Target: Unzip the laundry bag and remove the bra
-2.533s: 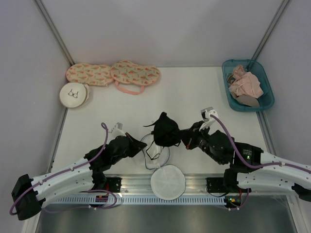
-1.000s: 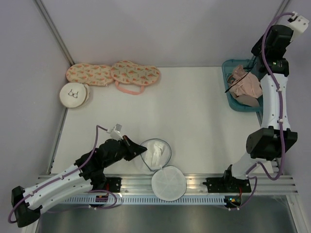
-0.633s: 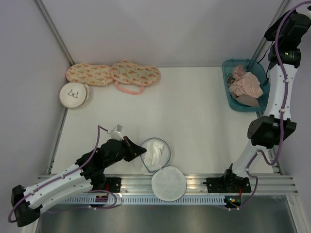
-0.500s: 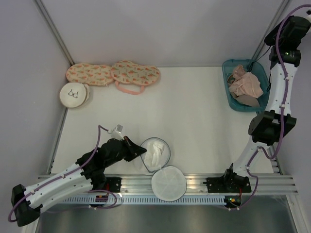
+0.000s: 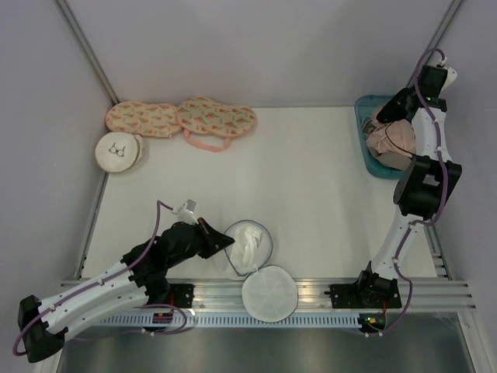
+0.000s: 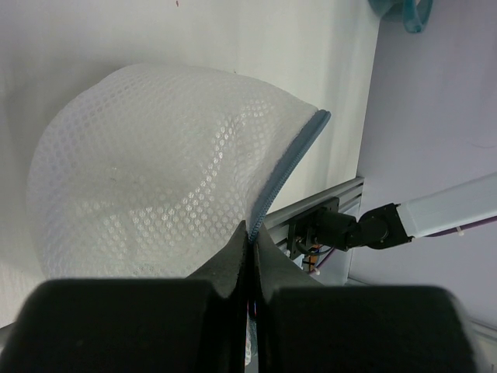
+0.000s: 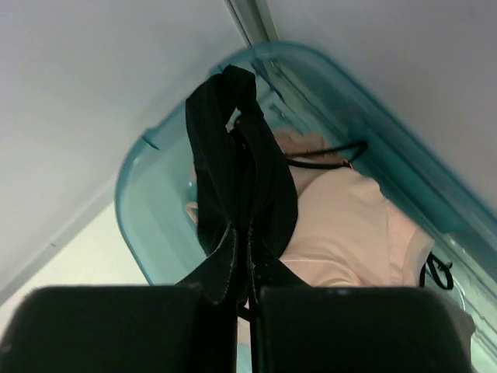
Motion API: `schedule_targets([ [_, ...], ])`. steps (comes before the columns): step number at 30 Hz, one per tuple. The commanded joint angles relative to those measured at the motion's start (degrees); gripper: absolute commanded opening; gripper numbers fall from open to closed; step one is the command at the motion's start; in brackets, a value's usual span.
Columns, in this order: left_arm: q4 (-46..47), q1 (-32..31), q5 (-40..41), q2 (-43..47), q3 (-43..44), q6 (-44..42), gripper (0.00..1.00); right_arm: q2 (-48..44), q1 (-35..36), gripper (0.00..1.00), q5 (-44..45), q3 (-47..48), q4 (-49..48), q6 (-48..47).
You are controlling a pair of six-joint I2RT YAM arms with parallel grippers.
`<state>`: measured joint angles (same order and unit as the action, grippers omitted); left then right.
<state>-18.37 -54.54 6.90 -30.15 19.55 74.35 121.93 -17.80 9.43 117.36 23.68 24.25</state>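
The laundry bag (image 5: 266, 235), white mesh with a dark zipper rim, lies unzipped near the table's front edge. Bunched white fabric (image 5: 247, 245), the bra as far as I can tell, lies inside it. My left gripper (image 5: 226, 242) is shut on the bag's zipper rim (image 6: 291, 159), and in the left wrist view (image 6: 249, 230) the mesh (image 6: 147, 194) domes up ahead of it. My right gripper (image 5: 384, 116) is shut on a black bra-like garment (image 7: 233, 148) in the right wrist view (image 7: 242, 233), holding it over the teal bin (image 7: 147, 210).
The teal bin (image 5: 365, 140) at the far right holds pink and beige garments (image 5: 392, 138). A round white mesh disc (image 5: 269, 292) rests on the front rail. Two pink patterned cases (image 5: 182, 118) and a cream round pouch (image 5: 118, 151) lie at the far left.
My right arm carried the black garment from above the bag, up and away to the far right, then down over the teal bin. My left gripper stayed on the bag's rim.
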Motion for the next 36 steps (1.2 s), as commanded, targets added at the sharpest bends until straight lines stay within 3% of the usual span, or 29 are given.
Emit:
schedule_targets([
  [1,0.9,0.1,-0.6,0.8,1.7,0.1,0.02,0.8,0.7,0.00,3.0,-0.4,2.5,2.3],
  [4,1.3,0.1,-0.7,1.7,1.9,-1.0,0.02,3.8,1.0,0.01,5.4,1.5,7.1,2.4],
  [5,1.3,0.1,-0.7,2.1,2.2,-2.3,0.02,4.5,1.0,0.09,6.0,3.6,8.6,2.3],
  [6,1.6,0.1,-0.9,2.4,2.9,-3.1,0.02,5.1,1.0,0.38,6.5,4.4,9.7,2.1],
  [8,1.6,0.1,-0.9,2.9,3.6,-5.2,0.02,3.2,1.1,0.58,6.3,2.6,8.7,1.2],
  [9,1.6,0.1,-0.4,3.3,3.8,-5.7,0.02,-0.1,1.5,0.75,6.5,1.5,7.4,0.5],
  [12,2.5,0.1,0.7,4.2,3.6,-6.8,0.02,-6.2,3.2,0.88,5.1,0.0,3.4,-1.6],
  [18,14.8,0.1,6.8,9.0,-5.7,-4.8,0.02,-18.4,9.0,0.91,-0.2,-3.3,4.5,-5.0],
  [22,25.5,0.2,12.8,9.9,-12.7,-2.7,0.02,-29.5,15.5,0.89,-3.5,-17.4,1.5,-6.5],
  [29,39.5,1.9,17.8,-1.5,-15.2,-2.1,0.02,-48.2,34.2,0.85,-8.0,-46.2,-1.4,-5.7],
  [34,48.9,5.3,16.8,-11.9,-13.9,-0.3,0.02,-59.3,46.2,0.81,-10.8,-56.5,-2.3,-0.4],
  [36,50.7,6.0,15.3,-15.8,-12.9,0.4,0.02,-60.8,54.5,0.79,-10.3,-59.4,-2.5,2.4],
])
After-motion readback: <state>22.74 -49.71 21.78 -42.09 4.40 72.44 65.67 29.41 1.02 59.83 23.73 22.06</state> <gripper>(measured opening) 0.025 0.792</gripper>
